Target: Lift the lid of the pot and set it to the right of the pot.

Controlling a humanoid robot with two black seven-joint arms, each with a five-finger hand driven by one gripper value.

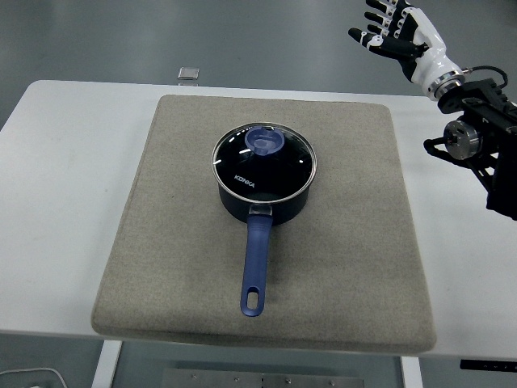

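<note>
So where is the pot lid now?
The pot lid sits on the pot, at the centre of the grey mat, far from the right robot hand.

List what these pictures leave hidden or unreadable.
- Head view: the pot's inside, hidden under the dark lid that covers it.
- Head view: the right hand, its fingertips cut off by the top edge.
- Head view: the small object beyond the mat, too small to identify.
- Left arm: not in view.
</note>
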